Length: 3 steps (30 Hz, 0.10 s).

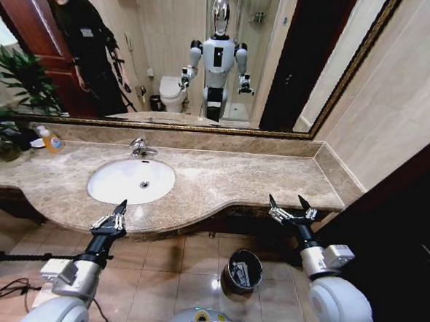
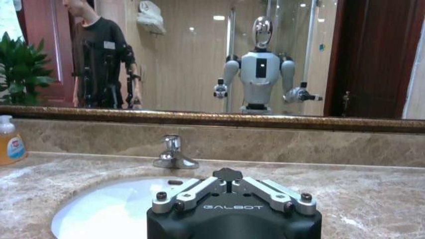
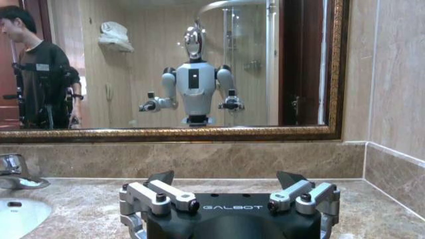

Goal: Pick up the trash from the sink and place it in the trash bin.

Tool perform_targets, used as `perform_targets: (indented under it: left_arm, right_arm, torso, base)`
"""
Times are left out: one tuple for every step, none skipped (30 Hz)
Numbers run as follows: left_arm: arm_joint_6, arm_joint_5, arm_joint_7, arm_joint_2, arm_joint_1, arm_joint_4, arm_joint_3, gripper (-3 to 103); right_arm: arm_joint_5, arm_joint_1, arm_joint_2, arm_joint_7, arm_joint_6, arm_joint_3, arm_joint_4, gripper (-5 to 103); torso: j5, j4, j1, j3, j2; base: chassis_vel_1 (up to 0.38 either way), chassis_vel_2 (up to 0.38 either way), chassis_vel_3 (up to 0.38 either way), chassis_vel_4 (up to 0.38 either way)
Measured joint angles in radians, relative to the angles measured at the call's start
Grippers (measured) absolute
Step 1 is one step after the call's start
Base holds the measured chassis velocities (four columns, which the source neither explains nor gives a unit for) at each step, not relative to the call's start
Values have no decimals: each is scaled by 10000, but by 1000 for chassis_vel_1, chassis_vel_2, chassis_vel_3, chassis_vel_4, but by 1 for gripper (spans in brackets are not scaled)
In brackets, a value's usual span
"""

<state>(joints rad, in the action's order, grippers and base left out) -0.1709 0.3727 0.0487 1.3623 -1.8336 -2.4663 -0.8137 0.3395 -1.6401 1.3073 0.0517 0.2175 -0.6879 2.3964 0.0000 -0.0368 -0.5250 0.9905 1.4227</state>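
Left gripper (image 1: 118,212): fingers together, at counter's front edge before the sink (image 1: 100,187).
Right gripper (image 1: 292,207): fingers spread, empty.
Trash bin (image 1: 229,277): on floor, apparently holding white items.

This is a bathroom, maybe in a hotel. A white oval sink (image 1: 131,181) with a shiny chrome tap (image 1: 140,148) sits in a long beige-brown marble worktop (image 1: 228,180). A big wall mirror with a gold frame (image 1: 202,127) hangs above it. In the mirror you can see a white toilet (image 1: 172,93) and a glass shower. A yellow-orange soap bottle (image 1: 50,140) stands by a green leafy plant (image 1: 19,83). A small round dark metal trash bin (image 1: 240,272) stands on the brown tiled floor (image 1: 172,264).
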Motion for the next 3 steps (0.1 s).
perform_targets:
  left_arm:
    - [0, 0, 0, 0, 0, 0, 0, 0]
    - [0, 0, 0, 0, 0, 0, 0, 0]
    - [0, 0, 0, 0, 0, 0, 0, 0]
  right_arm:
    - [1, 0, 0, -1, -1, 0, 0, 100]
    - [1, 0, 0, -1, -1, 0, 0, 100]
    - [2, 0, 0, -2, -2, 0, 0, 100]
  torso:
    - [0, 0, 0, 0, 0]
    - [0, 0, 0, 0, 0]
    - [0, 0, 0, 0, 0]
  base:
    - [0, 0, 0, 0]
    - [0, 0, 0, 0]
    - [0, 0, 0, 0]
